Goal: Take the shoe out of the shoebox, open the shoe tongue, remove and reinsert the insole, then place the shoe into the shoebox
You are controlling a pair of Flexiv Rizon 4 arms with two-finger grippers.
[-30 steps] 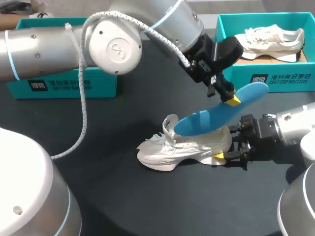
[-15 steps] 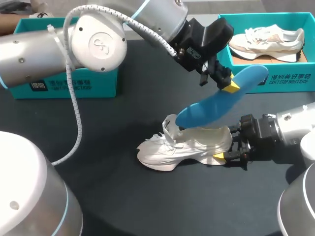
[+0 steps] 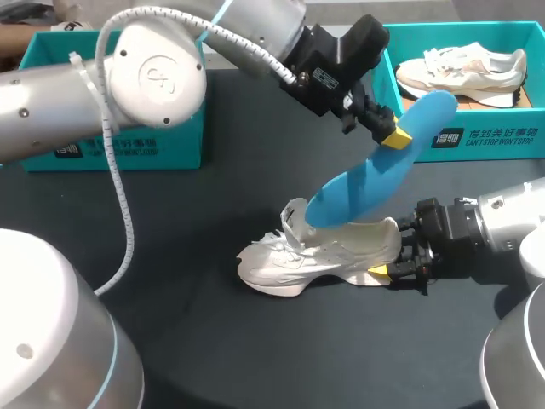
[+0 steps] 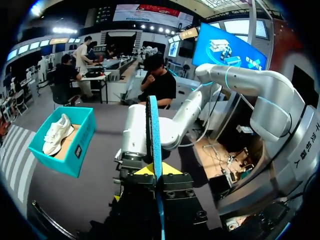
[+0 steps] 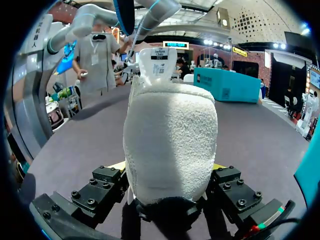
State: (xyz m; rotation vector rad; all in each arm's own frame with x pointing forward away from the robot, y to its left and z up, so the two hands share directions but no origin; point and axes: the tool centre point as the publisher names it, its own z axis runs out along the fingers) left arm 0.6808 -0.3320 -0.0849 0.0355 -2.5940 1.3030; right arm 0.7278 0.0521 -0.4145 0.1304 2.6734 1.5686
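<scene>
Table (image 3: 187,281): dark, white lace-up sneaker (image 3: 315,256) upright.
Left gripper (image 3: 390,136): closed on blue foam insole (image 3: 370,175), over sneaker.
Right gripper (image 3: 397,249): clamping sneaker's heel.

Dark lettering and dark logo square on shoebox (image 3: 511,146) front behind the shoe (image 3: 324,256), same on second shoebox (image 3: 170,149) behind-left of it, tongue label (image 5: 158,62) too small to read.

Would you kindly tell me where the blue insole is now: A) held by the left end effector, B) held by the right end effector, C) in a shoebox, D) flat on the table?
A: the left end effector pinches the insole by its upper end above the shoe, whose heel the right end effector grips.
</scene>
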